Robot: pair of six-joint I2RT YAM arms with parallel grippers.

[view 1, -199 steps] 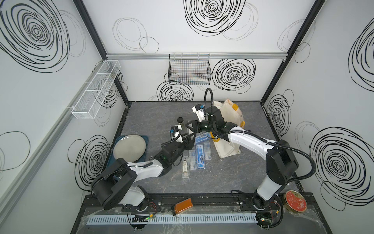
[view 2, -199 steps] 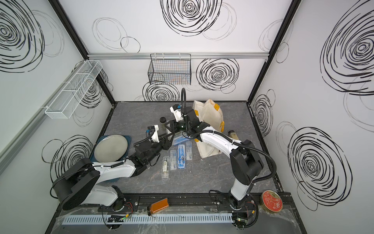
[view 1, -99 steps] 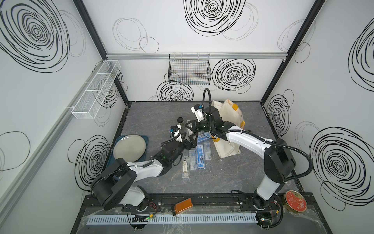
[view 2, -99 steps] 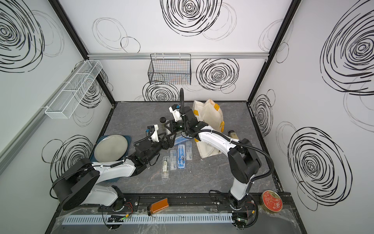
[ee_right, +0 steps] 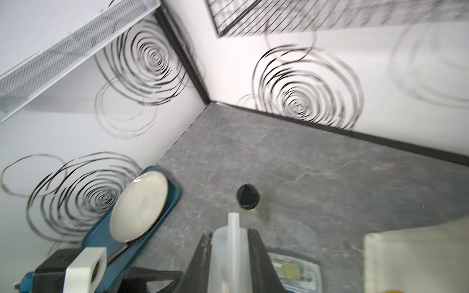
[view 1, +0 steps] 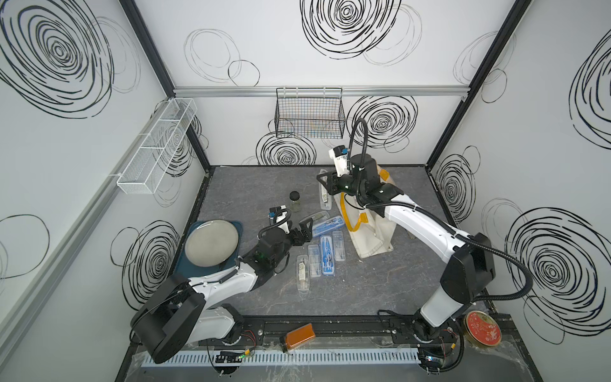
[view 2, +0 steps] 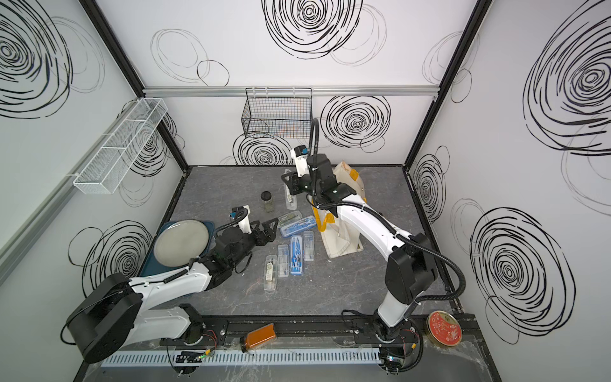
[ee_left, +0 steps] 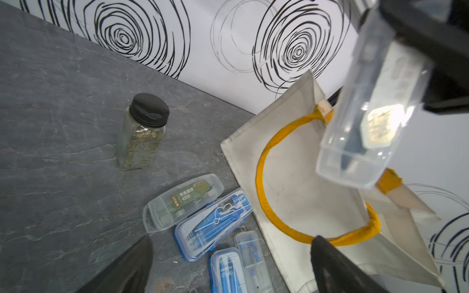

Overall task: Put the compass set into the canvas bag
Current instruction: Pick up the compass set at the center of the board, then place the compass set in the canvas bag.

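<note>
While the right hand [view 1: 325,189] is clamped on the compass set [ee_left: 368,114], a long clear plastic case w/ a dark blue tool & a pale label inside, the case hangs in the air, long axis roughly upright, just beside the canvas bag [view 1: 373,238], a cream-white fabric tote w/ yellow-orange strap handles. In the right wrist view the black fingers [ee_right: 256,261] press the case's two flat sides. Compass set is outside the bag, above the table [view 1: 251,185], a grey stone-look top, on the bag's side facing the left arm. Bag lies slumped toward the right rear of the table, one strap loop flopped across its face.

Left hand [view 1: 305,231] sits low over the table, jaws spread wide, empty, pointing toward the bag. Just ahead of it lie a clear plastic case w/ green label [view 1: 316,216] & a blue-rimmed clear case [view 1: 332,224] w/ blue tools inside, side by side. The blue one reaches the bag's edge; can't tell if they touch. Closer to the front, a row of four slim plastic cases [view 1: 314,261] lies flat, approx. parallel. A clear herb jar w/ black lid [view 1: 295,201] stands upright btw the left hand & the held case. Far left: round grey plate [view 1: 211,246] on a dark blue tray [view 1: 238,229].
</note>
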